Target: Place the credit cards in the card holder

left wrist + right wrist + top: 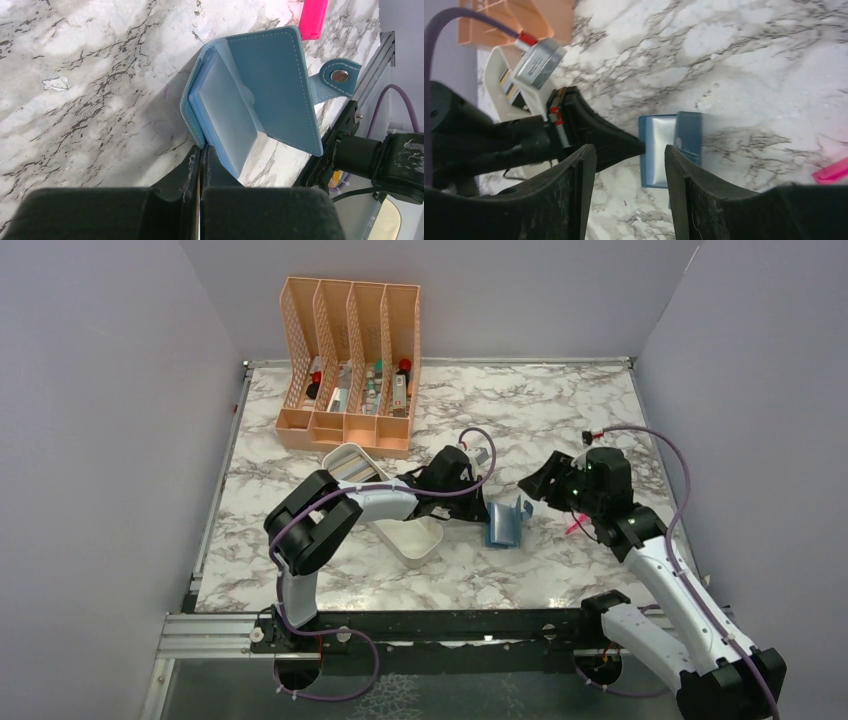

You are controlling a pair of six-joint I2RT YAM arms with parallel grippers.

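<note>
Plain lilac walls [100,390] enclose a grey-veined white marble tabletop [520,420].

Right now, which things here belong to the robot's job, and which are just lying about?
Job: teal card holder, open; grey cards in the white tray; left claw, shut on the holder's edge; right claw, open.
Lying about: peach mesh organizer holding small bottles; pink object.
</note>
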